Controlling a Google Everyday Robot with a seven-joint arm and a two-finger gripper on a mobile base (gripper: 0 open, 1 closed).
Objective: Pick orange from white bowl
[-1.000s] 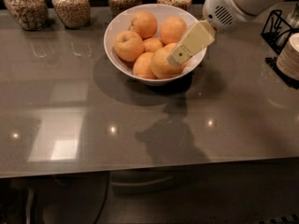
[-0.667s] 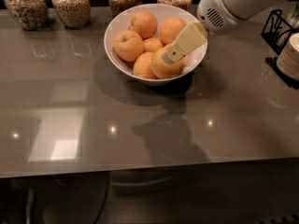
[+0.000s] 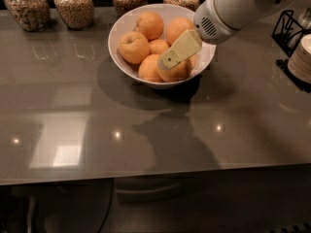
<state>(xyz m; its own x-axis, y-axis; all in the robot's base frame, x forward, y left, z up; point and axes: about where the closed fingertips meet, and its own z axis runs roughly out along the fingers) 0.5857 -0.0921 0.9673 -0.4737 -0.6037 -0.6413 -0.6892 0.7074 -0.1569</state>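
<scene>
The white bowl (image 3: 125, 62) stands at the back middle of the grey table and holds several oranges. The largest, paler orange (image 3: 179, 73) lies at the bowl's front right. An orange with a puckered dimple (image 3: 133, 46) lies at the left, and smaller, deeper-orange ones lie behind. My gripper (image 3: 167, 62), pale yellow on a white arm coming in from the upper right, is above the bowl, over the large orange and covers its top. The orange still rests among the others.
Several glass jars of grains (image 3: 74, 5) line the back edge behind the bowl. A black wire rack (image 3: 287, 29) and a stack of plates (image 3: 302, 57) stand at the right edge. The table's front edge (image 3: 146, 174) runs along the bottom.
My gripper has shifted a little to the left across the large orange, coming down above the bowl. The oranges and the bowl have not moved.
</scene>
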